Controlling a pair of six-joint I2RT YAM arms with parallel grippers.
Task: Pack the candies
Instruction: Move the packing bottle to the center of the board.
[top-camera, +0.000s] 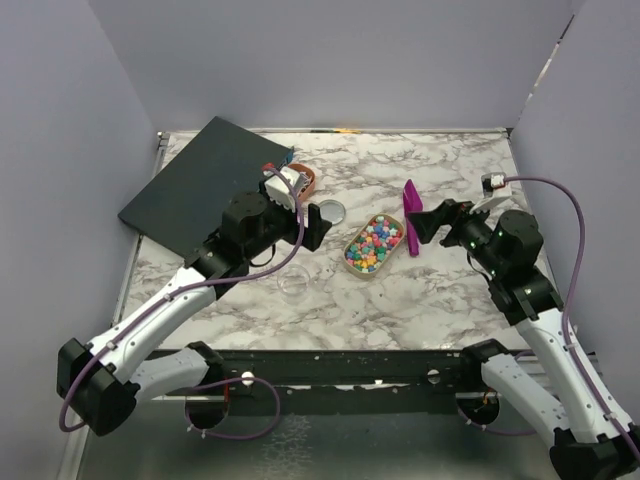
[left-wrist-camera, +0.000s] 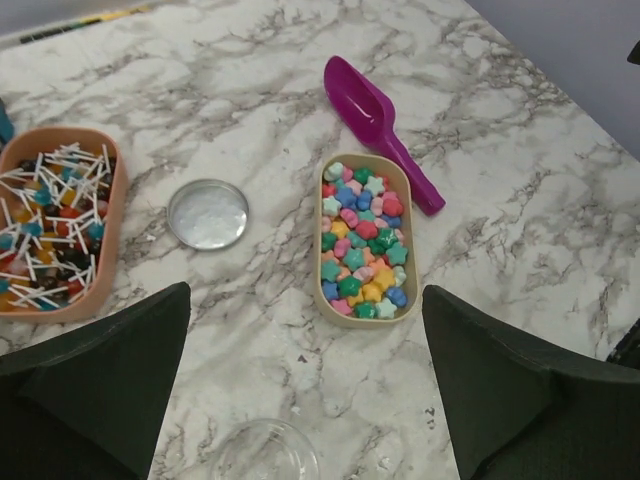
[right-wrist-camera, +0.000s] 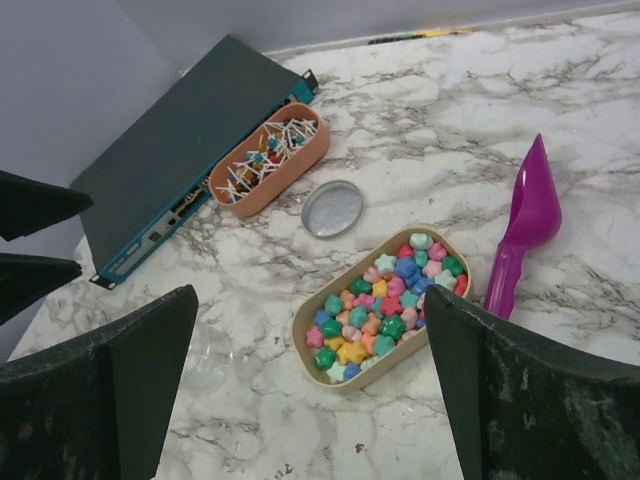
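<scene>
Top view: candies (top-camera: 374, 245) lay in oval tray (top-camera: 349, 243) mid-counter (top-camera: 450, 290), between left pincer (top-camera: 318, 232) and right pincer (top-camera: 425, 222); purple scoop (top-camera: 410, 215) nearer right. Left wrist: fingers (left-wrist-camera: 110, 370) stood wide apart, empty, candies dead ahead. Right wrist: fingers (right-wrist-camera: 520, 390) stood apart, scoop handle pointed back toward them.

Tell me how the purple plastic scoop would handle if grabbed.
The purple plastic scoop looks thin-walled, so probably light and stiff. Its glossy, narrow handle may twist in a grip. Lying flat on the marble-patterned tabletop, it would likely slide, not roll, if pushed.
</scene>
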